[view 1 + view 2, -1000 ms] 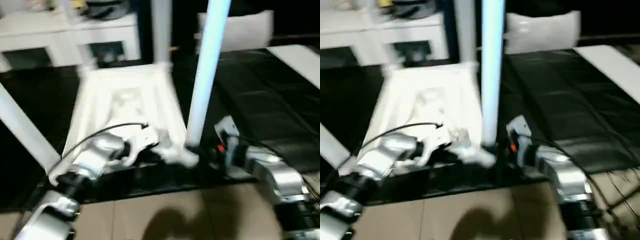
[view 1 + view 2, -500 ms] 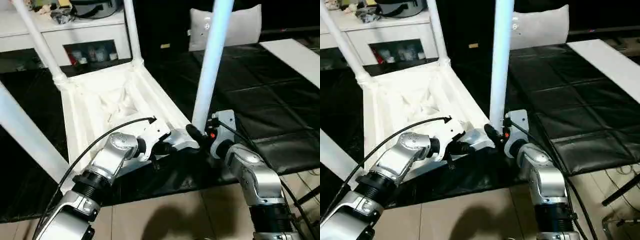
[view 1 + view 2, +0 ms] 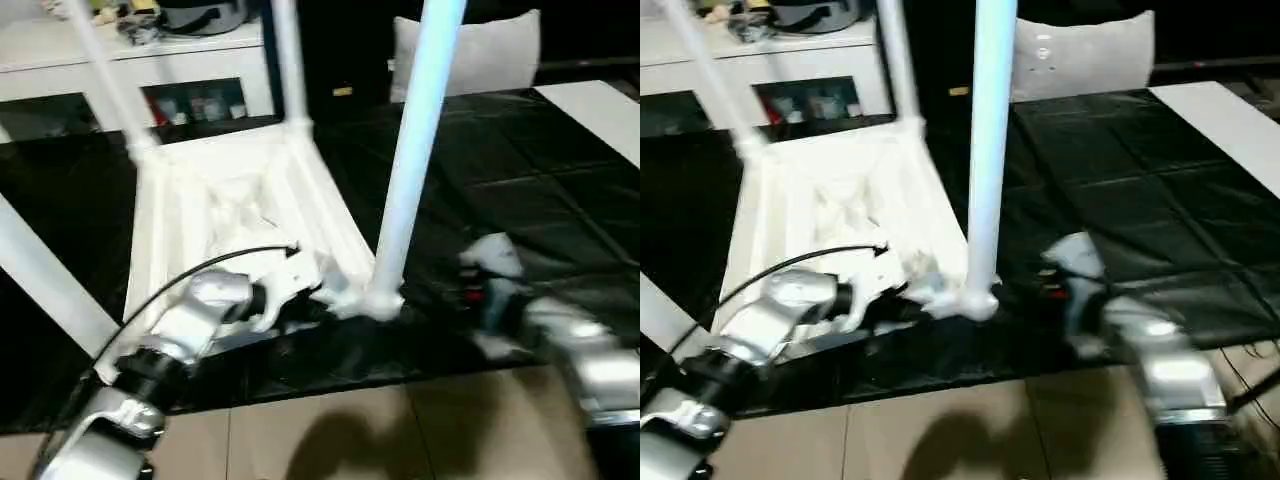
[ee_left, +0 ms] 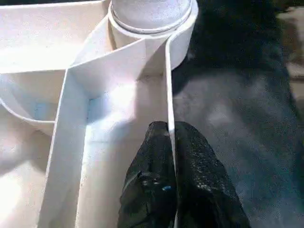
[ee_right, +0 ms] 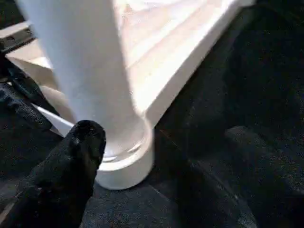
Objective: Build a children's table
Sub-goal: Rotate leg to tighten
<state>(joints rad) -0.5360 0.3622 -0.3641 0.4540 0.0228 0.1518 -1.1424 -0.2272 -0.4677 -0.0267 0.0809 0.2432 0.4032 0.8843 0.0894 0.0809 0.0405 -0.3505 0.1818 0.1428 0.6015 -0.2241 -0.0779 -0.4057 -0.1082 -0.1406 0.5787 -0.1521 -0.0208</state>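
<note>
The children's table (image 3: 230, 200) lies upside down on a black mat, ribbed underside up, with its white legs standing in the corner sockets. The near right leg (image 3: 405, 170) rises from the socket (image 3: 375, 300) closest to both grippers. My left gripper (image 4: 171, 128) is shut on the thin rim wall (image 4: 167, 85) of the table top just beside that socket. My right gripper (image 3: 470, 290) hangs to the right of the leg, apart from it. Its fingers (image 5: 80, 142) are spread wide and open, with the leg's base (image 5: 123, 161) in front of them.
The black mat (image 3: 520, 180) stretches to the right under the table. A white low cabinet (image 3: 150, 70) stands at the back left, a white cushion (image 3: 490, 55) at the back, a white board (image 3: 600, 110) at far right. Tan floor (image 3: 330, 430) runs along the front.
My right gripper has opened, let go of the near right leg and drawn back to the right. The left gripper keeps its hold on the rim. The camera has shifted.
</note>
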